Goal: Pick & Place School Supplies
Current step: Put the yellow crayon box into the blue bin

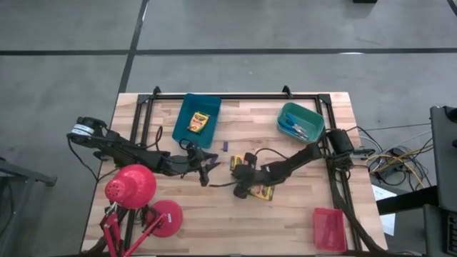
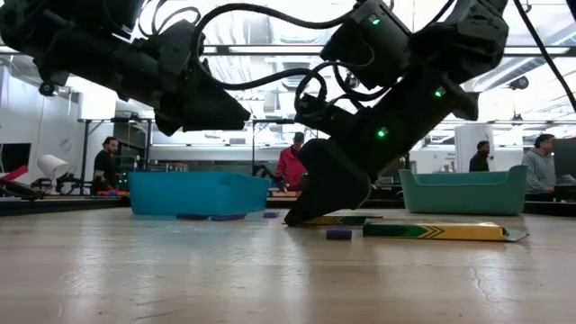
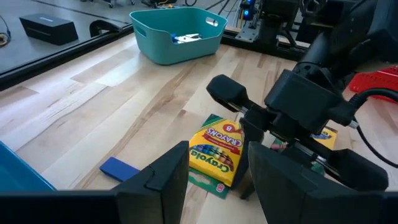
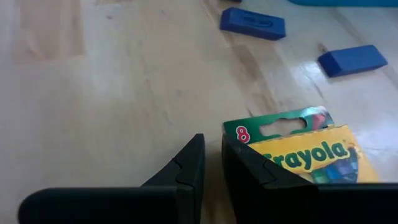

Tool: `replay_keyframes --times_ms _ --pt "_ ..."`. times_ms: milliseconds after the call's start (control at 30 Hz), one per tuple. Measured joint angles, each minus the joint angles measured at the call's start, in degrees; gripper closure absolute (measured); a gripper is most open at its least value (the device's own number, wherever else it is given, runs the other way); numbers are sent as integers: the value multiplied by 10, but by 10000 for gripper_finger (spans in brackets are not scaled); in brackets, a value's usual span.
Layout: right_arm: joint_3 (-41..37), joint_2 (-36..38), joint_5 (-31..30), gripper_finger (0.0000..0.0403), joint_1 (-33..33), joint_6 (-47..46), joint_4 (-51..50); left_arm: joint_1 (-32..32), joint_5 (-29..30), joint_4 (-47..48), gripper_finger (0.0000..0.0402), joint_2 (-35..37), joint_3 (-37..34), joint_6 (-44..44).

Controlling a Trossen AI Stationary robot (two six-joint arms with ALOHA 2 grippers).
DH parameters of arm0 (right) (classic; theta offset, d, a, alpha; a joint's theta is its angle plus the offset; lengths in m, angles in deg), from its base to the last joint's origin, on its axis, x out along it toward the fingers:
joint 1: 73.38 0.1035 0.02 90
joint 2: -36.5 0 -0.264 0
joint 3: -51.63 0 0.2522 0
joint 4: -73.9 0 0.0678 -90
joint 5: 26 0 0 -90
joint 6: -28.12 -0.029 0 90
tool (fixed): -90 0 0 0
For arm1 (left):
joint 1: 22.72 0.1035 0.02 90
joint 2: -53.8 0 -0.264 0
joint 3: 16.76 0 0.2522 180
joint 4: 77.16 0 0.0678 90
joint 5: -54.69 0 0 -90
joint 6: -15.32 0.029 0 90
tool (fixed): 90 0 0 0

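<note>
Looking down my right tool [image 4: 211,168], I see its fingers nearly together with a thin gap, gripping nothing, tips at the edge of a crayon box [image 4: 305,152] lying flat mid-worktop [image 1: 285,214]. My left tool [image 3: 214,180] hovers just beside, partly open and empty. Farther back, another crayon box [image 1: 198,123] sits in the blue tray [image 1: 182,118], scissors [image 1: 294,127] in the teal one [image 1: 314,114].

- The wooden table [image 1: 300,221] carries everything.
- A blue tray [image 1: 187,107] lies at 11 o'clock and a teal tray [image 1: 314,118] at 2 o'clock.
- A red tray [image 1: 329,228] lies at 4 o'clock and a red desk lamp [image 1: 136,203] at 8 o'clock.
- Two crayon boxes [image 1: 263,192] and small purple sticks [image 1: 225,146] lie near the centre.
</note>
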Motion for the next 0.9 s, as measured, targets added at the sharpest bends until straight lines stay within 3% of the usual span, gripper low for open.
replay_keyframes --times_ms 167,400,900 --pt "14 -1 -13 351 -7 13 -18 0 0 0 229 0 0 0" --pt "17 -2 -103 351 -20 12 -66 0 0 0 229 0 0 0" --pt "14 12 -111 351 -31 41 -2 0 0 0 229 0 0 0"
